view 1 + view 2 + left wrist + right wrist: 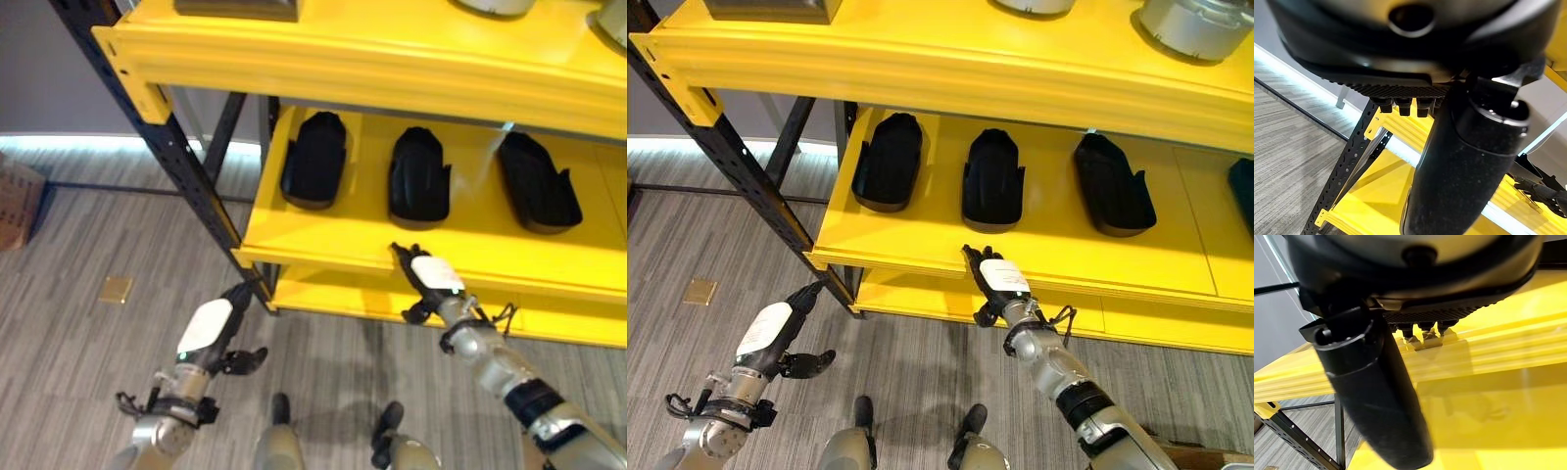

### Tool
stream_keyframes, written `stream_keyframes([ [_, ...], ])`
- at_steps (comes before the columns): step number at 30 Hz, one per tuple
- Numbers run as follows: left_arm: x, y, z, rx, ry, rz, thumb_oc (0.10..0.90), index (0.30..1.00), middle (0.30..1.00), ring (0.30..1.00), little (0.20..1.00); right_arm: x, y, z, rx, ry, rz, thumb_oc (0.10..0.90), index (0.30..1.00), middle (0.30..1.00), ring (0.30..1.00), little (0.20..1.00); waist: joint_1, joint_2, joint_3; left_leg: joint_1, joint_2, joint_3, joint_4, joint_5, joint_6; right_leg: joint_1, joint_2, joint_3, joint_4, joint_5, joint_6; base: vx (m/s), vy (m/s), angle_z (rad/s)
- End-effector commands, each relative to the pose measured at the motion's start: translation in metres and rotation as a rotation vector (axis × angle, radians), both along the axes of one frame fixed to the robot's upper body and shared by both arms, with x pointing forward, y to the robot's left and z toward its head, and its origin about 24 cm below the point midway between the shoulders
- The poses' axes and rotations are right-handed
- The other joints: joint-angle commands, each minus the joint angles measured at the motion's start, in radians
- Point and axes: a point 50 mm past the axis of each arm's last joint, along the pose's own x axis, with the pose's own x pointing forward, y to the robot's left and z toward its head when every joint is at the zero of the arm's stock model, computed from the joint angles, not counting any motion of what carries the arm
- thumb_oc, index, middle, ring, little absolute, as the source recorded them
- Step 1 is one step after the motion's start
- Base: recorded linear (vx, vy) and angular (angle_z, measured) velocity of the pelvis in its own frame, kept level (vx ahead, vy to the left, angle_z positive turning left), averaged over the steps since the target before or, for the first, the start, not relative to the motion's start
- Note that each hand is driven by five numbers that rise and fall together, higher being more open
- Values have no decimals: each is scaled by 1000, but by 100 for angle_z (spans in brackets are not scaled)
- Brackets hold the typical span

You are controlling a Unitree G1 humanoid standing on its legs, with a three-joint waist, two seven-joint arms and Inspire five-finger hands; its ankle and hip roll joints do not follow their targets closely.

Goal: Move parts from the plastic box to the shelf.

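The shelf [921, 250] is a yellow painted-metal unit on black perforated uprights [745, 176], with smooth, glossy decks. On its middle deck lie three black moulded parts, elongated with rounded ends and a matte finish: the left part [888, 162], the centre part [992, 178] and the right part [1113, 184]. They sit side by side, apart from each other, lengthwise front to back. Grey metal cylinders [1195, 24] stand on the top deck. The floor [686, 245] is grey wood-grain plank, with a small tan square [700, 291] lying on it.

The right robot hand [991, 279] is extended forward at the front edge of the middle deck, below the centre part; its fingers are straight and hold nothing, the back of the hand bearing a white cover. The left robot hand [784, 328] is raised over the floor beside the shelf's front upright, fingers relaxed and open, thumb spread to the side, holding nothing.
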Motion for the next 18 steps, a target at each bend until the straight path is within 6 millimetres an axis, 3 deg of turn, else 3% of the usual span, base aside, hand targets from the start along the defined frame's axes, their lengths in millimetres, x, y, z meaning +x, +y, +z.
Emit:
stream_keyframes([
  [1, 5, 1, 35, 3, -178, -49, 900, 1000, 1000, 1000, 1000, 27, 17, 52, 36, -231, 38, 900, 1000, 1000, 1000, 1000, -1, -43, -45, -86, 4, -65, 75, 2, 7, -15, -91, 57, 61, -1, 90, 0, 0, 0],
  [18, 7, 4, 35, -5, -180, -33, 900, 1000, 1000, 1000, 1000, 35, -3, 52, 14, -218, -48, 900, 1000, 1000, 1000, 1000, -3, -32, -21, -104, 9, -68, 85, 5, 6, -42, -100, 62, 87, -5, 88, -2, -1, 1],
])
